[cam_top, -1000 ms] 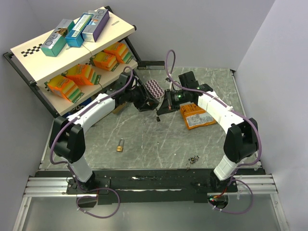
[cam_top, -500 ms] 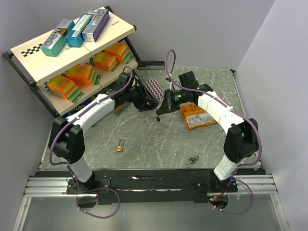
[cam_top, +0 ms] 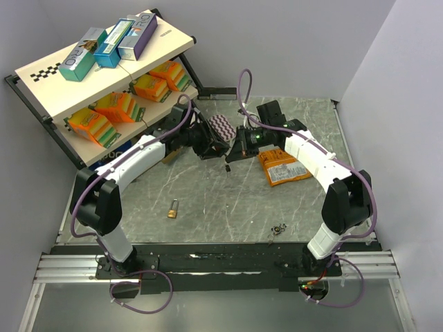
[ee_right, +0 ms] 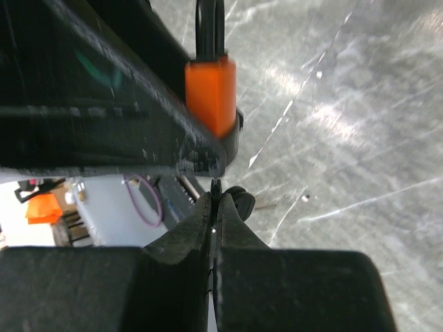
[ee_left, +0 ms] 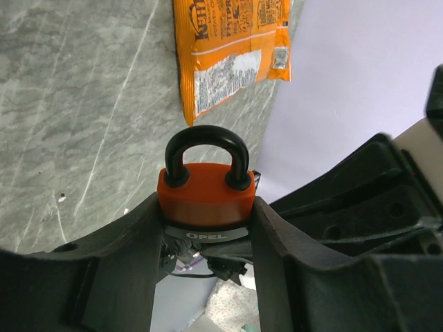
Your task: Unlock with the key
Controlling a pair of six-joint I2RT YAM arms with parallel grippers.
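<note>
My left gripper (ee_left: 205,211) is shut on an orange padlock (ee_left: 205,190) with a black shackle, which points away from the wrist. In the top view the left gripper (cam_top: 216,147) holds it above the middle of the table. My right gripper (ee_right: 216,200) is shut on a thin key (ee_right: 216,185), whose tip sits right at the padlock's underside (ee_right: 211,93). In the top view the right gripper (cam_top: 234,152) meets the left one tip to tip. Whether the key is inside the keyhole is hidden.
A small brass padlock (cam_top: 173,208) lies on the table at front left. A key ring (cam_top: 279,228) lies at front right. An orange snack bag (cam_top: 282,166) lies under the right arm, and a purple sponge (cam_top: 223,126) behind the grippers. A slanted shelf (cam_top: 104,69) with boxes stands at back left.
My right gripper has shifted slightly. The left gripper and the padlock have barely moved.
</note>
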